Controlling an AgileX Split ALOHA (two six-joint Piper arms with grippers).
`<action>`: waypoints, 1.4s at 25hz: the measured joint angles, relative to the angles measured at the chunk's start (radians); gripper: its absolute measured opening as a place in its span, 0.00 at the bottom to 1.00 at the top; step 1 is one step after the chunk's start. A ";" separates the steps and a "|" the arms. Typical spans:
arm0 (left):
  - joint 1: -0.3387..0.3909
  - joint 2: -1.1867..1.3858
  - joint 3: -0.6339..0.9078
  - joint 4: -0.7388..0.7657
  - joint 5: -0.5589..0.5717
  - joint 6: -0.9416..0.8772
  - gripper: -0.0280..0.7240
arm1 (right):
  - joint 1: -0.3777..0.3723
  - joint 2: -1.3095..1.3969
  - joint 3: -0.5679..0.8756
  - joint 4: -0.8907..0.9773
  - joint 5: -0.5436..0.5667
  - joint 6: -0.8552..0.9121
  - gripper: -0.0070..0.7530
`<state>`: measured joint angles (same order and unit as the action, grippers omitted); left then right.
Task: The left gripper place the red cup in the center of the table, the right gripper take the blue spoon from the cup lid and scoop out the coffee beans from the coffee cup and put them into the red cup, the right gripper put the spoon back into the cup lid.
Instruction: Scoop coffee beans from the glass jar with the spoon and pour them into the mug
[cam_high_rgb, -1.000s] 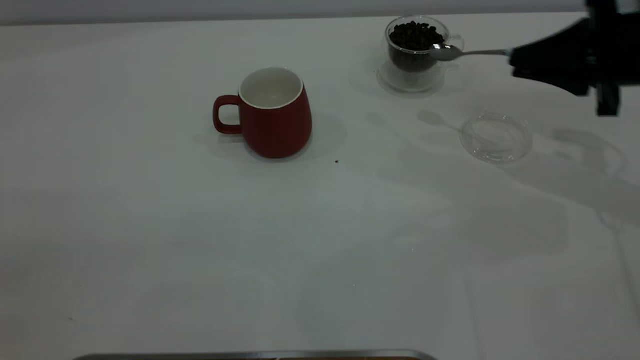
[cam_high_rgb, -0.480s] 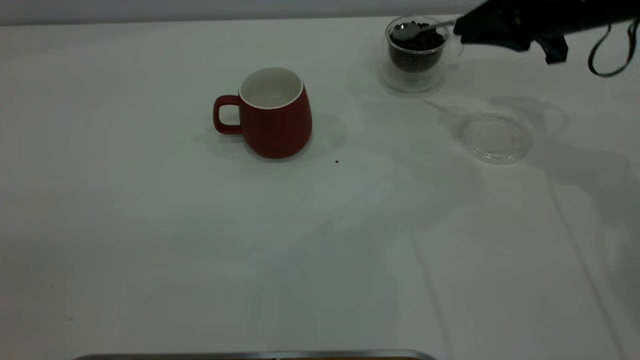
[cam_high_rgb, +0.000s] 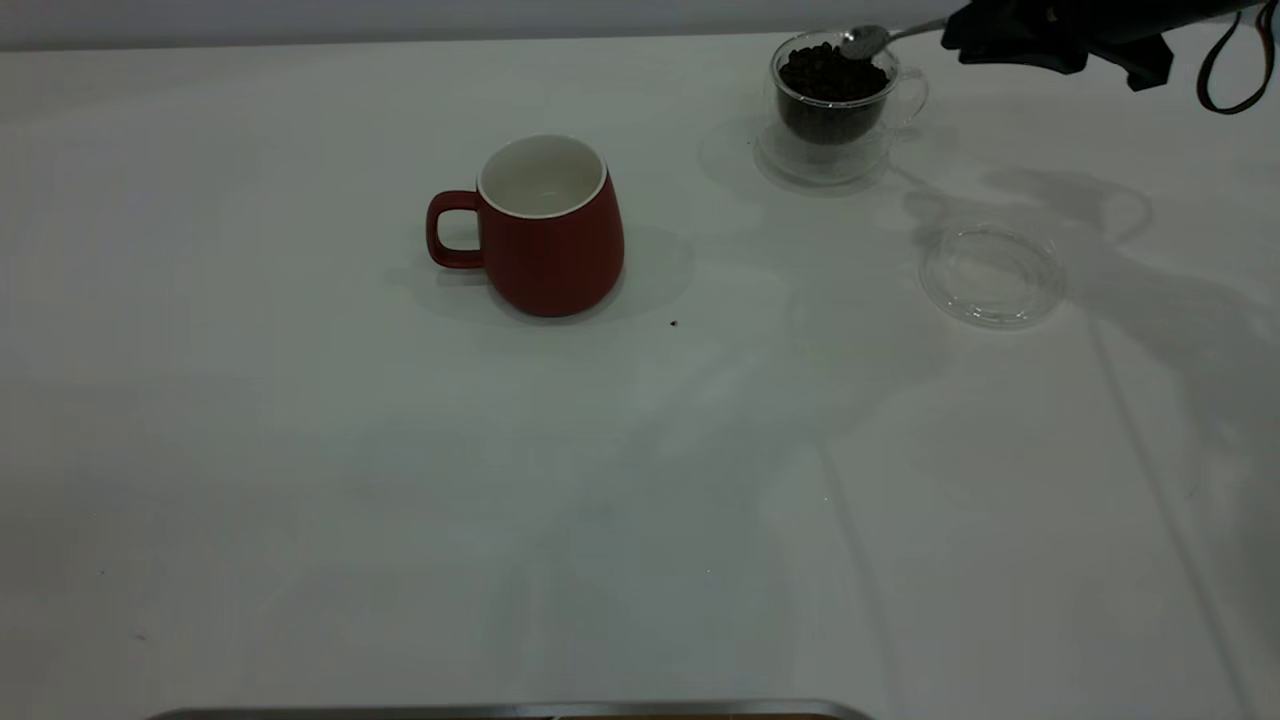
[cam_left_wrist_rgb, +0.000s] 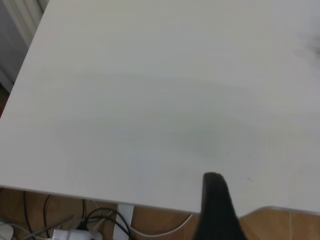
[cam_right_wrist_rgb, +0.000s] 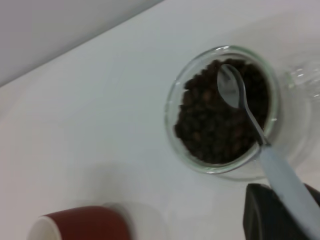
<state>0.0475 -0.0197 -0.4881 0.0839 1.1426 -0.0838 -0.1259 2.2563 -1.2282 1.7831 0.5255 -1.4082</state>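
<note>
The red cup (cam_high_rgb: 545, 225) stands upright mid-table, handle to the left, white inside empty; its rim shows in the right wrist view (cam_right_wrist_rgb: 80, 224). The coffee cup (cam_high_rgb: 830, 100) stands at the far right, full of coffee beans (cam_high_rgb: 832, 72). My right gripper (cam_high_rgb: 958, 38) is shut on the pale handle of the blue spoon (cam_high_rgb: 868, 42). The spoon's metal bowl hovers over the cup's far rim. In the right wrist view the spoon (cam_right_wrist_rgb: 232, 90) sits above the beans (cam_right_wrist_rgb: 215, 125), its bowl looking empty. The cup lid (cam_high_rgb: 992, 275) lies empty nearer the front.
A single dark speck (cam_high_rgb: 673, 323) lies on the table (cam_high_rgb: 300, 450) to the right of the red cup. A metal edge (cam_high_rgb: 500, 711) runs along the front. The left gripper (cam_left_wrist_rgb: 215, 210) is parked over the table's corner edge (cam_left_wrist_rgb: 150, 200), outside the exterior view.
My right gripper swung left, bringing the spoon bowl onto the beans. It then drew back right, so the bowl now sits above the cup's far rim.
</note>
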 joint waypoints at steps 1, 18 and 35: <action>0.000 0.000 0.000 0.000 0.000 0.000 0.80 | 0.002 0.000 0.000 0.000 -0.012 -0.005 0.13; 0.000 0.000 0.000 0.000 0.000 -0.002 0.80 | 0.086 0.052 -0.031 0.006 -0.102 0.007 0.13; 0.000 0.000 0.000 0.000 0.000 -0.002 0.80 | -0.035 0.142 -0.033 0.008 0.171 0.074 0.13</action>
<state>0.0475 -0.0197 -0.4881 0.0839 1.1426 -0.0858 -0.1611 2.3985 -1.2607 1.7906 0.6969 -1.3345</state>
